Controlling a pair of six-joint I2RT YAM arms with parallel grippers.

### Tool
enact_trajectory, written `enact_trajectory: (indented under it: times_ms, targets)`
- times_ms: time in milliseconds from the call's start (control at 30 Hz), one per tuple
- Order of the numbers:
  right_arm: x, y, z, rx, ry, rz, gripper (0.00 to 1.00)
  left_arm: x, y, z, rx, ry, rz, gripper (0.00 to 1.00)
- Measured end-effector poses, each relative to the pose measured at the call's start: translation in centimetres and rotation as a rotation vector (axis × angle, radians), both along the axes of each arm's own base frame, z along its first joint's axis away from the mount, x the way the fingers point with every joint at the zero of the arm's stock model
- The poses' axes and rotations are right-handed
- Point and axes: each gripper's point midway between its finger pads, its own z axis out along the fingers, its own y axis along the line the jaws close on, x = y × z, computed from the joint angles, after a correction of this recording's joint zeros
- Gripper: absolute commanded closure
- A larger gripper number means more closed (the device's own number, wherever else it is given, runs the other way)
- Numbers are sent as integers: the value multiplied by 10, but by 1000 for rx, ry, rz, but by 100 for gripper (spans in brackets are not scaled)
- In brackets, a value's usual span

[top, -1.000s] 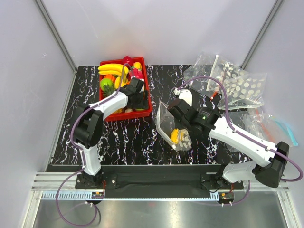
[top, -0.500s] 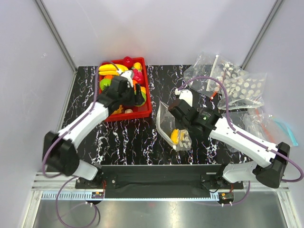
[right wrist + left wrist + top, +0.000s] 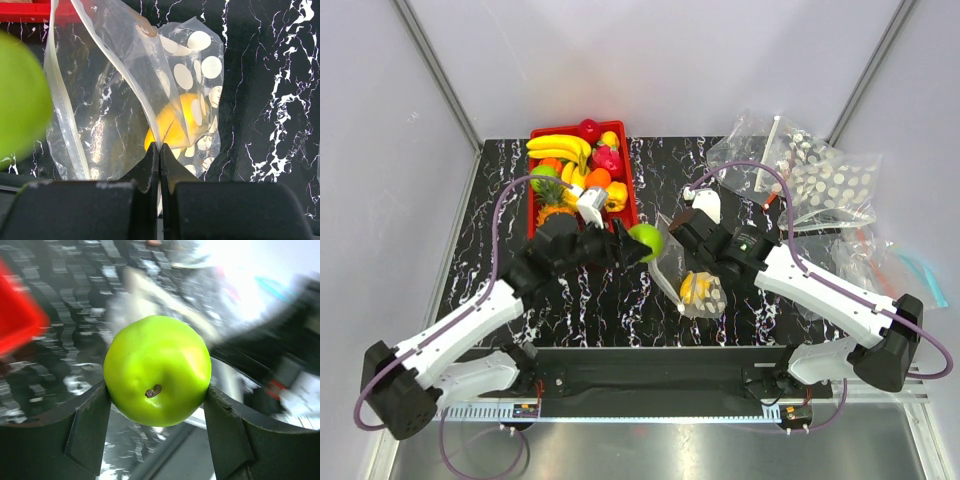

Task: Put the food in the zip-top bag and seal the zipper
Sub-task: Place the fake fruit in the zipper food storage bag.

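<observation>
While the right gripper [image 3: 159, 152] pinches one wall of the zip-top bag [image 3: 102, 95], propping its mouth open with a yellow fruit [image 3: 167, 127] already inside, the left gripper [image 3: 624, 244] grips the green apple [image 3: 157, 370] just beside that mouth, apparently ready to insert.

This is a robotics lab test cell. Plain white panel walls [image 3: 650, 60] framed by aluminium posts [image 3: 438, 75] enclose a black marbled tabletop [image 3: 610, 300]. Along the bottom of the frame, two white robot arms [image 3: 470, 325] trailing purple cables [image 3: 740, 163] are bolted to a metal rail [image 3: 650, 410].
</observation>
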Motion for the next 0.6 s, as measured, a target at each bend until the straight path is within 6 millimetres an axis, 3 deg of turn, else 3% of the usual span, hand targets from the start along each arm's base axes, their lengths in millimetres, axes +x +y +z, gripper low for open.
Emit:
enact_trajectory:
  times_ms: [133, 267, 367, 533, 600]
  targets:
    - [0, 1, 1, 4, -2, 0, 100, -36, -20, 21, -72, -60, -99, 43]
    - [0, 1, 1, 6, 1, 3, 100, -43, -27, 22, -91, -74, -118, 43]
    - [0, 3, 0, 7, 3, 5, 100, -39, -32, 8, -64, -51, -115, 43]
    - [2, 5, 0, 7, 4, 7, 100, -30, -44, -39, 29, 41, -120, 39]
    - [2, 5, 0, 9, 2, 8, 100, -30, -47, -60, 74, 81, -128, 27]
